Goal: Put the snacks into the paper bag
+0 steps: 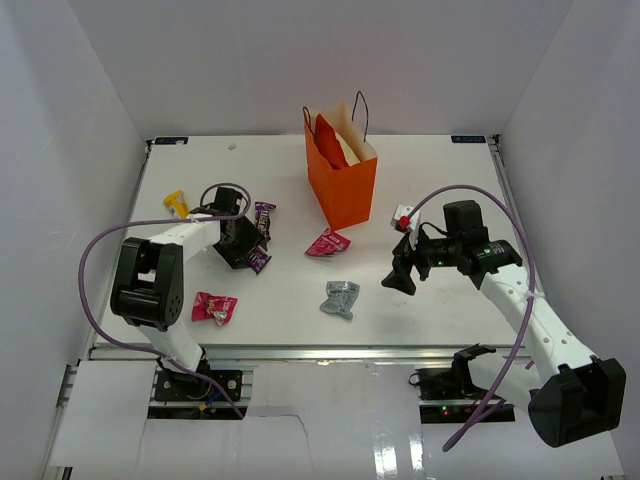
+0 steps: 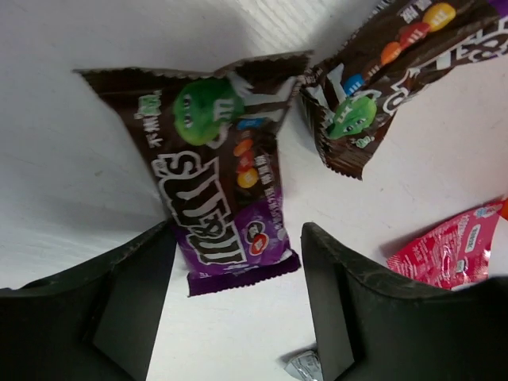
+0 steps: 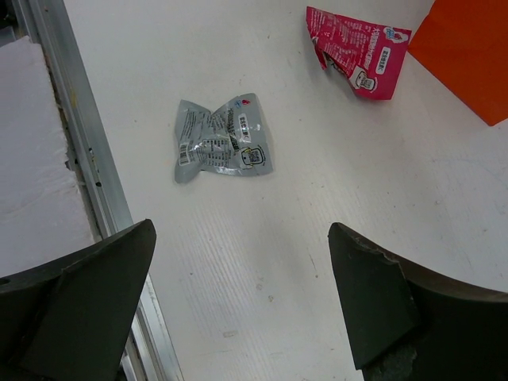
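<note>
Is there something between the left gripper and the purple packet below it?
Nothing visible. The left gripper hangs open directly over the purple packet, with a finger on each side of its near end. The neighbouring dark packet lies beside it, outside the fingers.

The paper bag (image 1: pixel 342 185) is being borne upright at the far middle of the table (image 1: pixel 440 200), and the chip bag (image 1: pixel 330 140) is being contained in it. Before the bag, slightly left, the bag-side packet (image 1: pixel 327 243) is being supported by the table. Nearer, the middle packet (image 1: pixel 341 299) is being flanked on its right by the right gripper (image 1: pixel 402 278), apart from it. At the left, the straddled packet (image 2: pixel 222 182) is being bracketed by the fingers (image 2: pixel 135 302) of the left gripper (image 1: pixel 243 248), with the neighbouring packet (image 1: pixel 264 212) behind it. The far-left packet (image 1: pixel 176 203) is being carried beyond the left arm, the near-left packet (image 1: pixel 214 307) just right of its shoulder.
</note>
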